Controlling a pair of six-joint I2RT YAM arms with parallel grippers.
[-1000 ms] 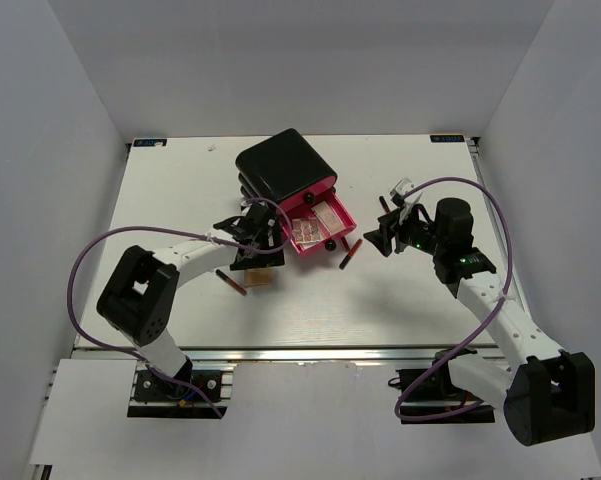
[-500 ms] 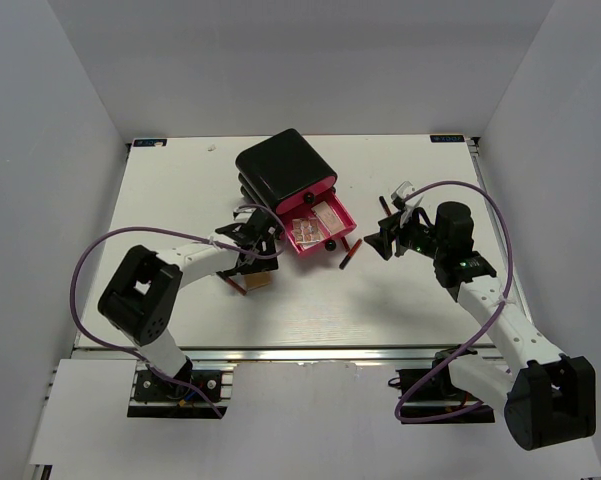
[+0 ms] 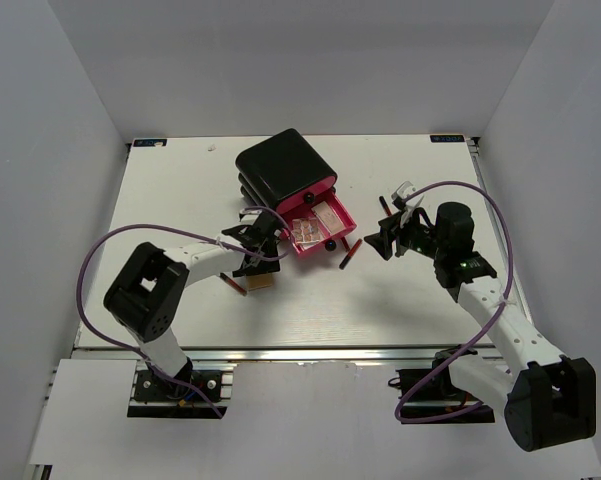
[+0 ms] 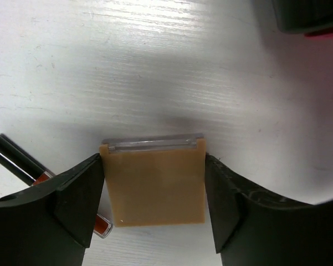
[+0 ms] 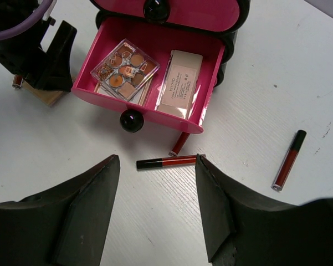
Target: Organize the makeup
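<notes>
Nearest, at eight o'clock from the pink drawer, the tan compact is seen flat on the counter, pinched at both sides by the left pincer. A lipstick is left beside it. At three o'clock the right pincer is held apart, empty, over loose lipsticks. Farther off, a palette and a beige packet are already stowed in the drawer. Roughly half is judged done.

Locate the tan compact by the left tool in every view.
Top external: tan compact lower left of the pink drawer, at the left tool.
Left wrist: dead centre, between the tool's fingers.
Right wrist: far left, mostly hidden under that tool.
Landmark: open pink drawer, clear in top and right wrist views.
</notes>
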